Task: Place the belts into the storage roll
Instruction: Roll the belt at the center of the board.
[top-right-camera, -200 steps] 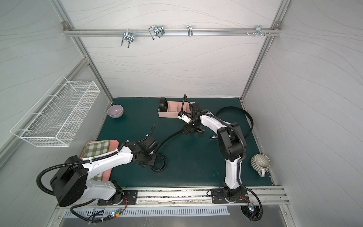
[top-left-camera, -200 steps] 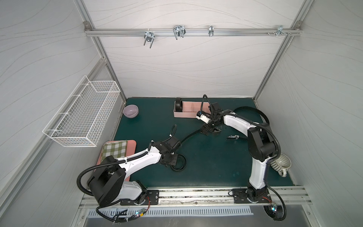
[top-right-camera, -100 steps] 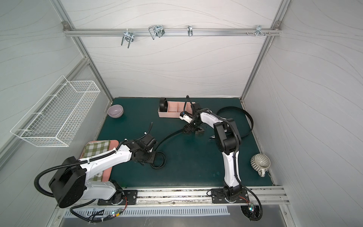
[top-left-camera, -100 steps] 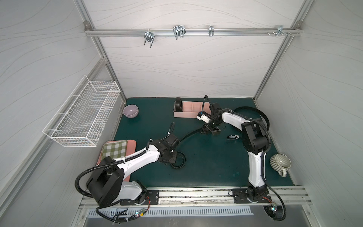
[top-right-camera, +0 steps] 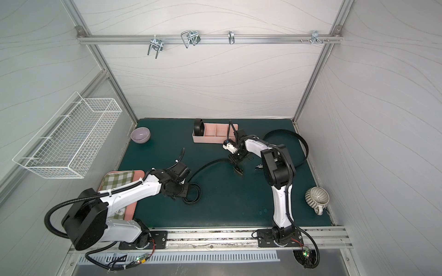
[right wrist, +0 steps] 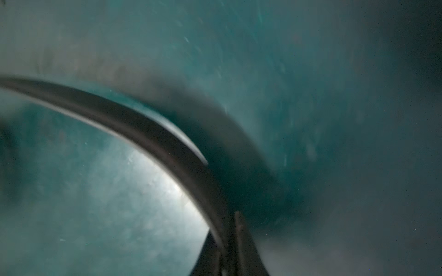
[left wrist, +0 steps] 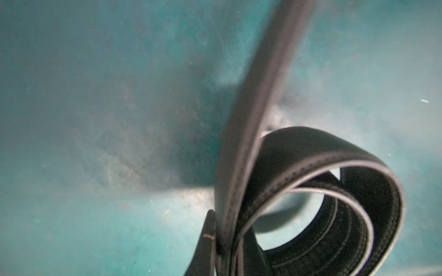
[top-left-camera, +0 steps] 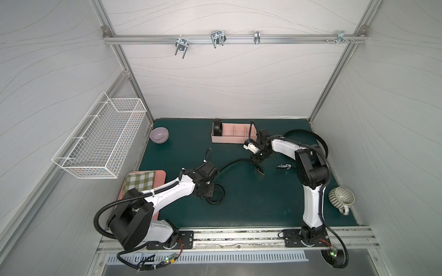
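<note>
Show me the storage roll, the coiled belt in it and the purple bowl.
storage roll (top-left-camera: 227,140), in a top view, front wall.
coiled belt (top-left-camera: 217,126), in a top view, outer band.
purple bowl (top-left-camera: 159,132), in a top view, inner hollow.

Both arms share one build: white moulded shells on the long links and rounded black housings at the joints. The left arm (top-left-camera: 167,193) has a big black drum-shaped base joint (top-left-camera: 130,222). A black ribbed cable (top-left-camera: 98,215) loops from it and is bound to the shell with white zip ties (top-left-camera: 153,193). The right arm (top-left-camera: 311,205) is cabled alike.

At the front edge of the tabletop (top-left-camera: 251,210), each arm has a black screwed plate (top-left-camera: 186,240) and a small board (top-left-camera: 333,253) with a green light and red wires.

The left gripper (top-left-camera: 207,192) and right gripper (top-left-camera: 259,170) are black. A white block (top-left-camera: 250,146) by the right wrist shows what may be a blue plug.
</note>
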Robot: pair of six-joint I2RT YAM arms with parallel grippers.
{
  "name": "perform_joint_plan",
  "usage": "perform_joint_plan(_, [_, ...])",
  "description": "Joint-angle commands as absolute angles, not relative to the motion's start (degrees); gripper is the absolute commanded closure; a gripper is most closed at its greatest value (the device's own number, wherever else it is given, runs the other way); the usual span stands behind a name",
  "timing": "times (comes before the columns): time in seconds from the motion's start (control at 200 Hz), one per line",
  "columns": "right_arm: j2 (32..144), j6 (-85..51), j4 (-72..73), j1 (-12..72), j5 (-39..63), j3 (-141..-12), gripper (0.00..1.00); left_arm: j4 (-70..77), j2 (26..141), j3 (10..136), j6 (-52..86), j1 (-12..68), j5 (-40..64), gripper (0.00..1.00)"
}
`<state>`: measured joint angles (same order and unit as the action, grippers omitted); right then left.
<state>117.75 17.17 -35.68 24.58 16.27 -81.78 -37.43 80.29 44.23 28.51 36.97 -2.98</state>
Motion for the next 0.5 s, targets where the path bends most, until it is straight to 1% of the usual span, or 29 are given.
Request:
perform_joint_plan(0.0, [114.12, 5.81, -40.1, 26.0, 11.97, -77.39, 1.0, -36.3, 83.75, 49.53, 29.09, 36.05, -6.13, 1.0])
perform_joint_plan(0.085, [110.3, 0.48, -40.0, 28.3, 12.64, -72.74, 0.99, -36.28, 87.23, 52.7, 29.01, 35.25, -7.2, 1.0])
perform_joint_plan(0.145, [107.38, -2.97, -40.5, 30.19, 11.23, -69.53, 1.0, -36.3, 90.31, 55.2, 28.76, 34.65, -7.47, 1.0])
perform_joint_plan(0.285, [99.99, -10.85, -37.95, 35.53, 13.54, -58.91, 1.0, -36.72, 97.58, 60.66, 28.3, 33.63, -7.65, 1.0])
perform_joint_plan(0.395, [95.52, -20.63, -29.84, 44.25, 16.73, -50.31, 1.0, -37.04, 102.53, 64.38, 28.62, 33.21, -7.21, 1.0])
perform_joint_plan(0.495, [96.15, -30.22, -21.52, 53.31, 18.16, -50.33, 1.0, -37.44, 104.76, 66.67, 29.47, 33.05, -6.14, 1.0])
